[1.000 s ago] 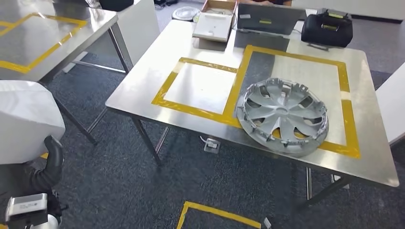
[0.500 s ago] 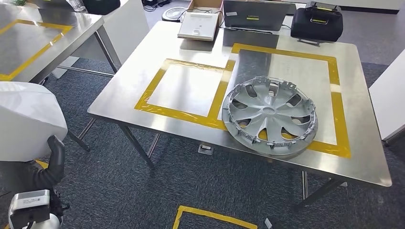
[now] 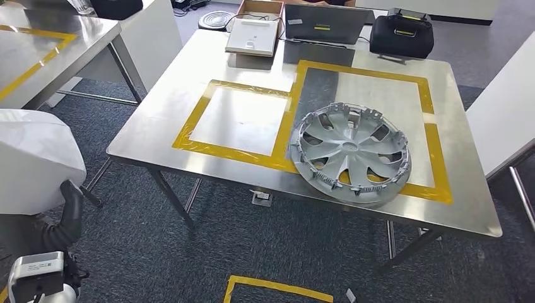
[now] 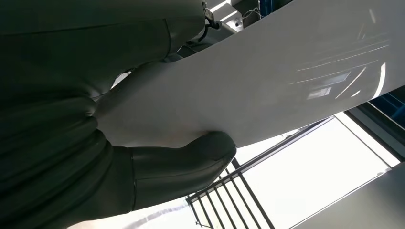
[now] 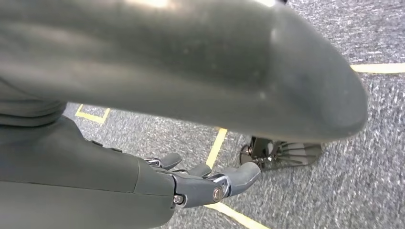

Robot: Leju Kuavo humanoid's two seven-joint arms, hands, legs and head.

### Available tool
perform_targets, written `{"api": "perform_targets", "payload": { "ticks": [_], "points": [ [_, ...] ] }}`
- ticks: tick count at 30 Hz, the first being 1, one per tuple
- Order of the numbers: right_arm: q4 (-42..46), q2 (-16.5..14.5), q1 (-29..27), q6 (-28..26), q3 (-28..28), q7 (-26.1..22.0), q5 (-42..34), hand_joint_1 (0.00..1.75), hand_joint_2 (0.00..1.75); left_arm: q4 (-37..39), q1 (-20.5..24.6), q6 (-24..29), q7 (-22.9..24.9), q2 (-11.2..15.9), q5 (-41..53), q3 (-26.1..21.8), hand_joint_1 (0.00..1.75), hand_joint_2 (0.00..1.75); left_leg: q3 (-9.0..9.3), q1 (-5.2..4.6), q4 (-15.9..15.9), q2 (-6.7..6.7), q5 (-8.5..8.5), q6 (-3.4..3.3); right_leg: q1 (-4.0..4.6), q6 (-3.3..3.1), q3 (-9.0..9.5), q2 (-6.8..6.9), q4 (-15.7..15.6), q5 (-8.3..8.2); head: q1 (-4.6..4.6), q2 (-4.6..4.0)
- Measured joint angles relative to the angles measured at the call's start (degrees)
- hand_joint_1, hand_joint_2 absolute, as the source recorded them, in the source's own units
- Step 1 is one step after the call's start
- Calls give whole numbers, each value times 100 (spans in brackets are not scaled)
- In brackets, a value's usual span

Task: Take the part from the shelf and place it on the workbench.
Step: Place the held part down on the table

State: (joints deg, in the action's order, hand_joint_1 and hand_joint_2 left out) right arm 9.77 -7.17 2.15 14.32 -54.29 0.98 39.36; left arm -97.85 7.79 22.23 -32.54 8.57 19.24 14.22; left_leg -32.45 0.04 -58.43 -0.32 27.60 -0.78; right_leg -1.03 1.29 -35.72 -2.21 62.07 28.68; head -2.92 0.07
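A big white part [image 3: 35, 158] with a rounded edge stands at the left of the head view, close to my body. In the left wrist view my left hand [image 4: 95, 157] holds this white part [image 4: 267, 71], with the thick thumb [image 4: 186, 160] pressed on its smooth face. The steel workbench [image 3: 158, 136] lies ahead, marked with yellow tape frames [image 3: 243, 120]. In the right wrist view my right hand [image 5: 191, 183] hangs over the carpet, its fingers [image 5: 239, 174] loosely stretched out and holding nothing.
A silver hubcap [image 3: 353, 151] lies in the right tape frame. A white box [image 3: 252, 35], a laptop [image 3: 325, 25] and a black bag [image 3: 402, 35] stand along the bench's far edge. Another taped table [image 3: 38, 44] is at the far left. Yellow tape [image 3: 271, 287] marks the carpet.
The whole picture has shifted: the camera has moved, and the workbench now sits further left in the picture. The white part keeps its place at my left side.
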Motion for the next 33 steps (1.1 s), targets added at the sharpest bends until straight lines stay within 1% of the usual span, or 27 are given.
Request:
{"api": "perform_targets", "payload": {
  "ticks": [2,3,4,5,6,8,9,10,12,13,14,15,16,18,19,20,21,22,23,24,25,26,28,29,30,31,33],
  "points": [
    [0,2,8,-1,0,-1,-4,0,0,7,-10,-6,0,-1,1,-4,175,175,14,-3,25,60,-7,-49,14,22,-301,111,619,325,-15,0],
    [0,4,10,-1,-1,-1,-7,0,0,15,-20,-7,1,0,1,-7,175,175,12,-8,21,94,0,-66,15,34,-476,128,969,464,-15,0],
    [0,5,9,-2,-1,0,-7,0,0,24,-35,-8,2,0,2,-9,175,175,13,-13,16,126,9,-75,15,46,-595,134,1206,523,-15,0],
    [0,7,7,-1,-1,-1,-8,0,0,31,-49,-9,3,-1,2,-10,175,175,14,-15,8,157,17,-78,14,52,-616,140,1240,475,-16,0],
    [0,9,6,-1,-1,-1,-7,0,0,35,-59,-9,3,-1,2,-13,175,175,16,-16,-5,184,27,-73,15,52,-520,159,1048,332,-16,0],
    [0,14,13,0,-1,-2,-7,0,0,37,-67,-9,3,0,2,-20,175,175,19,-27,-47,228,63,-40,29,17,-130,282,301,-1,-16,0],
    [0,16,18,0,-1,-3,-8,0,0,37,-68,-9,3,1,2,-25,175,175,19,-38,-70,245,85,-15,43,-17,25,334,-2,-98,-14,0],
    [0,17,21,0,-1,-2,-10,0,0,38,-69,-9,3,2,2,-30,175,175,19,-49,-84,259,101,12,58,-53,109,370,-177,-132,-12,0],
    [0,18,18,1,-1,0,-15,0,0,42,-67,-9,16,2,2,-39,175,175,29,-55,-79,292,111,67,75,-120,121,331,-244,-135,-11,0],
    [0,17,15,2,-1,2,-16,0,0,48,-62,-9,36,4,2,-50,175,175,32,-48,-75,299,119,97,63,-152,131,309,-265,-147,-13,0],
    [0,17,14,4,-1,2,-17,0,0,64,-51,-10,62,8,3,-70,175,175,25,-41,-117,273,157,132,49,-184,148,284,-291,-160,-5,0],
    [0,18,17,7,-1,1,-17,0,0,93,-31,-13,91,17,3,-102,175,175,-24,-33,-249,225,249,166,32,-212,168,261,-317,-174,5,0],
    [0,19,20,8,-1,1,-16,0,0,137,-7,-21,114,32,3,-144,175,175,-134,-14,-501,164,393,199,17,-234,185,238,-334,-181,17,0],
    [0,20,20,10,-2,2,-9,0,0,283,40,-58,139,68,-1,-240,175,175,-479,18,-1228,84,719,251,15,-251,190,179,-334,-179,29,0],
    [0,20,18,12,-3,3,-2,0,0,378,60,-88,145,91,-2,-289,175,175,-625,34,-1504,74,792,269,15,-253,189,144,-329,-176,29,0],
    [0,20,16,14,-6,3,8,0,0,487,89,-121,154,117,4,-340,175,175,-683,48,-1585,71,750,282,14,-251,189,107,-322,-174,28,0],
    [0,19,15,19,-10,4,17,0,0,601,136,-155,162,146,20,-393,175,175,-631,62,-1440,66,601,288,10,-244,190,68,-312,-170,29,0],
    [0,19,16,25,-17,4,26,0,0,715,207,-185,173,179,56,-444,175,175,-479,77,-1099,49,380,293,4,-232,193,32,-299,-163,29,0],
    [0,19,17,35,-24,4,40,0,0,849,302,-209,182,217,111,-498,175,175,-296,94,-711,-13,215,297,-1,-210,192,-1,-286,-157,28,0],
    [0,21,20,50,-31,5,55,0,0,1011,420,-231,181,255,177,-550,175,175,-143,94,-387,-70,101,284,-1,-177,183,-31,-273,-153,31,0],
    [0,24,22,72,-37,8,73,0,0,1214,552,-255,176,300,245,-601,175,175,-52,89,-185,-113,51,262,0,-138,168,-54,-269,-158,30,0],
    [0,26,21,95,-40,9,95,0,0,1469,709,-279,163,347,303,-650,175,175,-30,74,-119,-143,62,228,2,-95,150,-74,-276,-173,30,0],
    [0,27,17,131,-44,11,128,0,0,2090,1083,-311,105,432,396,-735,175,175,-56,54,-100,-98,19,137,-5,-16,125,-99,-301,-209,28,0],
    [0,26,15,143,-45,10,144,0,0,2464,1323,-288,59,471,464,-769,175,175,-62,57,-83,-76,-4,92,-8,11,106,-74,-274,-194,27,0],
    [0,26,20,158,-46,8,158,0,0,2905,1595,-233,2,513,550,-796,175,175,-67,64,-63,-50,-28,48,-6,28,43,-24,-150,-118,19,0],
    [0,27,29,174,-46,7,173,0,0,3371,1876,-151,-44,556,656,-814,175,175,-72,68,-46,-16,-46,11,1,38,-76,35,93,18,8,0],
    [0,31,46,196,-46,10,198,0,0,4356,2415,23,-49,647,869,-831,175,175,-89,43,-44,59,-58,-32,18,42,-460,127,862,376,-9,0]
  ]
}}
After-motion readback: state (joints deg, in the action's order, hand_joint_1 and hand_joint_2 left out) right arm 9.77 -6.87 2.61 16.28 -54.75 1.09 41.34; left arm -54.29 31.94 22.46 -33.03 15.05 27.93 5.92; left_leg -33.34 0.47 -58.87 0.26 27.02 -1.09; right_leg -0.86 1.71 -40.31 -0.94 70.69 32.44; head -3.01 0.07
